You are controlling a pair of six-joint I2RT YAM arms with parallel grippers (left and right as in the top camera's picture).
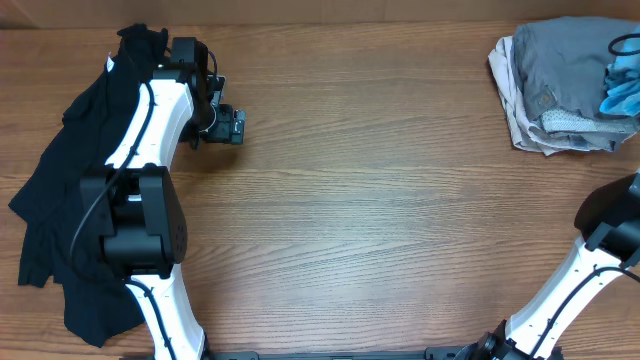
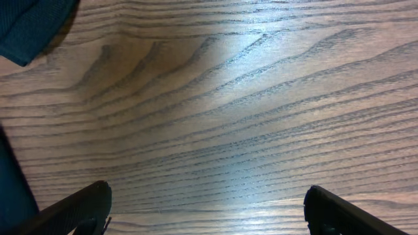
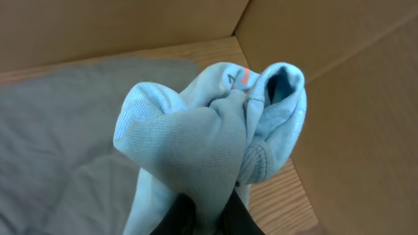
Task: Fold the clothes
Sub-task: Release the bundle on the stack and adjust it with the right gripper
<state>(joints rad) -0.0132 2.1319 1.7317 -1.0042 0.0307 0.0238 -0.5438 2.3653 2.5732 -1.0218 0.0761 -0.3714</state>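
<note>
- The light blue T-shirt (image 3: 209,137) was soft, light knit. It bunched and drooped wherever it was not supported, so it would probably slump rather than keep any shape when lifted.
- It was at about 2 o'clock over the counter (image 1: 380,200), at the far right edge of the overhead view. There it was held up over a heap topped by a grey garment (image 1: 560,70), close to a cardboard wall (image 3: 339,98).
- A single pinch in the middle of the bundle would likely bring it up as a wad. In my judgement the better holds were a hem, a shoulder seam or the ribbed collar, where the cloth is doubled and less likely to slide.
- The black T-shirt (image 1: 60,190) lay crumpled at 9 o'clock, partly under the left arm. It looked larger and equally limp, and would probably need two corner holds to spread flat.
- The right end effector (image 3: 204,214) was pressed together on a fold of the light blue T-shirt, and its dark fingers (image 3: 175,219) showed at the 6 o'clock edge of the wrist view. The cloth rose from that pinch in a loose knot, with the grey garment below.
- The left end effector (image 2: 206,209) was spread wide and held nothing. It hovered over bare wood at about 10 o'clock on the counter, and I could not tell whether it touched the surface.
- An edge of dark fabric showed at 11 o'clock in its wrist view, clear of both fingers.
</note>
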